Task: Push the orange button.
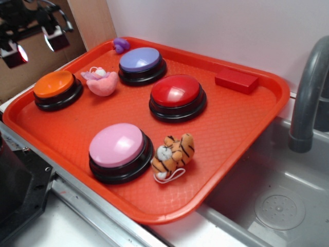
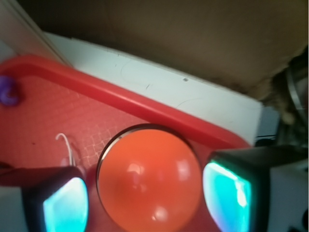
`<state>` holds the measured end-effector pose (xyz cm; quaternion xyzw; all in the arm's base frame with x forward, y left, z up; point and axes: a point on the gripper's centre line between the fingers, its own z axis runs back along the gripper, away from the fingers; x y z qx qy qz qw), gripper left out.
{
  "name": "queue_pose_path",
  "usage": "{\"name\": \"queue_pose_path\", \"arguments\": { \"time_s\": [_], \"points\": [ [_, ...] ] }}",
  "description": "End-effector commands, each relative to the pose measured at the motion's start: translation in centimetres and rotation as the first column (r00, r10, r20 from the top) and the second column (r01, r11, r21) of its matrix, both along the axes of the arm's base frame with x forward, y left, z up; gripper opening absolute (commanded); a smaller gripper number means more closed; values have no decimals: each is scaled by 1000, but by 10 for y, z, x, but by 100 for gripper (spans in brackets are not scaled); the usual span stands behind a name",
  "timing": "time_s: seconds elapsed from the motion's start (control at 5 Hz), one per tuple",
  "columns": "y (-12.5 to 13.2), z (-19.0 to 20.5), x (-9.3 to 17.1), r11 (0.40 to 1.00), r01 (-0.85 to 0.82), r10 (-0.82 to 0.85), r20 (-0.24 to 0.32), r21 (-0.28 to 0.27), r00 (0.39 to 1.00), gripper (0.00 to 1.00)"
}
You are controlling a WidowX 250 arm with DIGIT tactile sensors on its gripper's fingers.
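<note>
The orange button (image 1: 54, 85) has a glossy orange dome on a black base and sits at the far left corner of the red tray (image 1: 241, 123). My gripper (image 1: 36, 46) hangs in the air above and behind it, jaws apart and empty. In the wrist view the orange button (image 2: 149, 179) fills the gap between my two fingers (image 2: 65, 205), with the gripper (image 2: 147, 198) right over it. I cannot tell how high the gripper is above the dome.
On the tray are a purple button (image 1: 141, 60), a red button (image 1: 176, 91), a pink button (image 1: 117, 145), a pink plush (image 1: 102, 82), a tiger plush (image 1: 174, 154), a red block (image 1: 236, 80) and a small purple toy (image 1: 121, 45). A sink (image 1: 277, 206) and faucet (image 1: 308, 92) lie to the right.
</note>
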<state>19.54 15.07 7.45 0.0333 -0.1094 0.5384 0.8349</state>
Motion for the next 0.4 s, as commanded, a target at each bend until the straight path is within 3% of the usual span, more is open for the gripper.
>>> {"name": "queue_pose_path", "arguments": {
  "time_s": [0.0, 0.2],
  "points": [
    [7, -3, -3, 996, -58, 55, -39, -74, 998, 100],
    [3, -7, -10, 983, -113, 106, -62, -141, 992, 100]
  ]
}}
